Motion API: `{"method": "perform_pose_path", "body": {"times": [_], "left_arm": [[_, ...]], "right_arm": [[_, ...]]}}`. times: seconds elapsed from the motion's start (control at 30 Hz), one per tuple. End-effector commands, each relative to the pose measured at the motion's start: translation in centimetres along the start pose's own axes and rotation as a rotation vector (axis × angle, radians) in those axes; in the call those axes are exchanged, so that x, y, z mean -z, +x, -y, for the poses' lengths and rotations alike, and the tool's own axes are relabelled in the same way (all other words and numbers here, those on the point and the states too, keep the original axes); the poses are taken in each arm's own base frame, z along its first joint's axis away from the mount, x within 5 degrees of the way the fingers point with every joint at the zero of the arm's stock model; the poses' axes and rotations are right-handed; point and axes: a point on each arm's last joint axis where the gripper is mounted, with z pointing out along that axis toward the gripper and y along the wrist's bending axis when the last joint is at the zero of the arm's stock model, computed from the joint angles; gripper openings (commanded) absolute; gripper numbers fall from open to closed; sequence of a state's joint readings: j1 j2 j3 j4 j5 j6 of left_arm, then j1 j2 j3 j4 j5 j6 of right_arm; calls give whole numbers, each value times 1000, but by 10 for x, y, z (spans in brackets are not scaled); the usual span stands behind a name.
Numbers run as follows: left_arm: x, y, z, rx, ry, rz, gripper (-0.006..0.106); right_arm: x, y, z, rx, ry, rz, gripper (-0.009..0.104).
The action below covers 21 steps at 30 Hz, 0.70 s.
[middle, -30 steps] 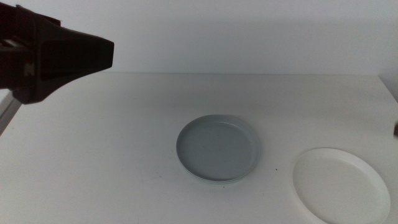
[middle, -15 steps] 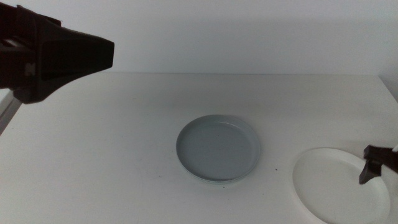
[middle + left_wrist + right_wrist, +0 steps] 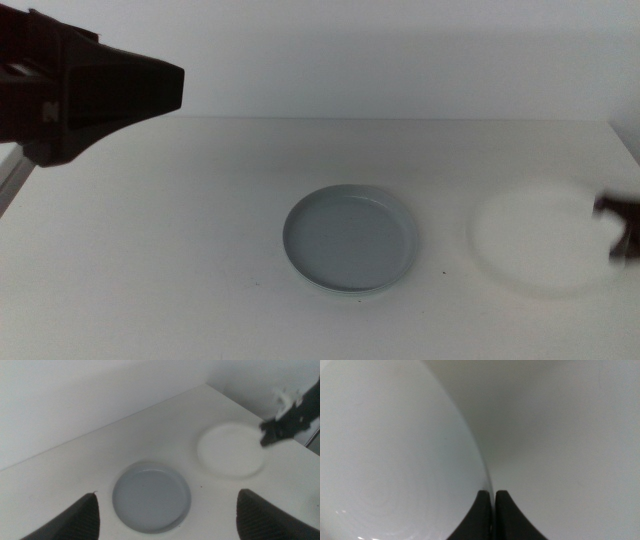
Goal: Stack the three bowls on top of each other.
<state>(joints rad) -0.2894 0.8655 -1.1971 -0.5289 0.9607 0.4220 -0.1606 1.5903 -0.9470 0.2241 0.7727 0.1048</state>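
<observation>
The pale grey bowl (image 3: 350, 238) sits mid-table, nested in the mint green bowl, of which only a thin rim (image 3: 345, 293) shows beneath it. The grey bowl also shows in the left wrist view (image 3: 150, 497). My right gripper (image 3: 620, 225) is shut on the right rim of the white bowl (image 3: 535, 240), which is blurred by motion and looks lifted off the table at the right. The right wrist view shows the jaws (image 3: 494, 494) pinched on the white bowl's rim (image 3: 395, 460). My left gripper (image 3: 167, 494) is open and empty, held high over the table's left side.
The left arm's dark body (image 3: 90, 90) fills the upper left of the middle view. The white table (image 3: 200, 220) ends at a far edge by a pale wall and at a right edge near the right gripper.
The right gripper came in from the right, closed on the white bowl's rim and has raised it; the bowl now sits higher in the picture and is blurred. The left arm has not moved.
</observation>
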Motion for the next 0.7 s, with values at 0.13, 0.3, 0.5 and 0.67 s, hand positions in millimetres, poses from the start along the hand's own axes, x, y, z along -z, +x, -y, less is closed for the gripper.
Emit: {"method": "perform_pose_path", "body": {"times": [0.13,0.3,0.5,0.67], "left_arm": [[1,-1,0,0,-2,11,94],[1,-1,0,0,-2,11,94],[1,-1,0,0,-2,11,94],[1,-1,0,0,-2,11,94]], "right_arm": [[38,-14,-66,114,-141,65,-3],[21,-4,-130,244,-205,46,-3],[-12,3,-181,327,-230,-17,-3],[-41,5,-195,334,-220,-67,-3]]}}
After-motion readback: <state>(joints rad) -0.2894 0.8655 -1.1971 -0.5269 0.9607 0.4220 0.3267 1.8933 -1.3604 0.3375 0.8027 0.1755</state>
